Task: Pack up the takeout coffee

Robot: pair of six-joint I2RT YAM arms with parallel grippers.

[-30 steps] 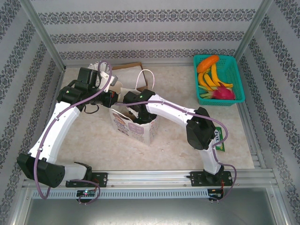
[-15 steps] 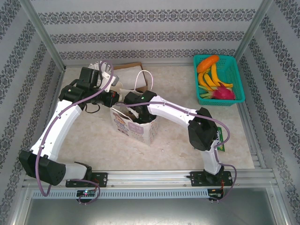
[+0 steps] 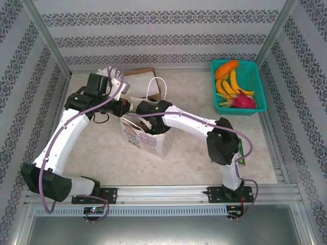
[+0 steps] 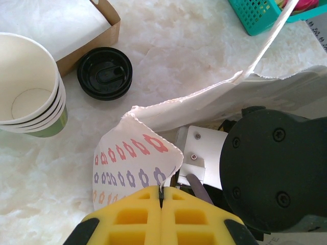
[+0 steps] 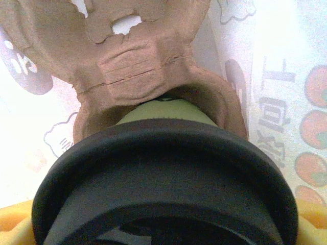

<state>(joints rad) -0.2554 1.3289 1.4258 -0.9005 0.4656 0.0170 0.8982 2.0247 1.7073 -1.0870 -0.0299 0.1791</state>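
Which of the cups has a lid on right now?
The olive-green cup in the brown pulp carrier inside the paper bag, capped with a black lid; the stacked cream cups beside the cardboard box stand open.

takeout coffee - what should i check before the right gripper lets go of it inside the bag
1. Left gripper shut on paper bag rim, mouth held open: ok
2. Takeout coffee between the fingers of the right gripper: ok
3. Black lid on the coffee: ok
4. Coffee lined up with pulp carrier pocket: ok
5. Coffee bottomed out in that pocket: cannot tell
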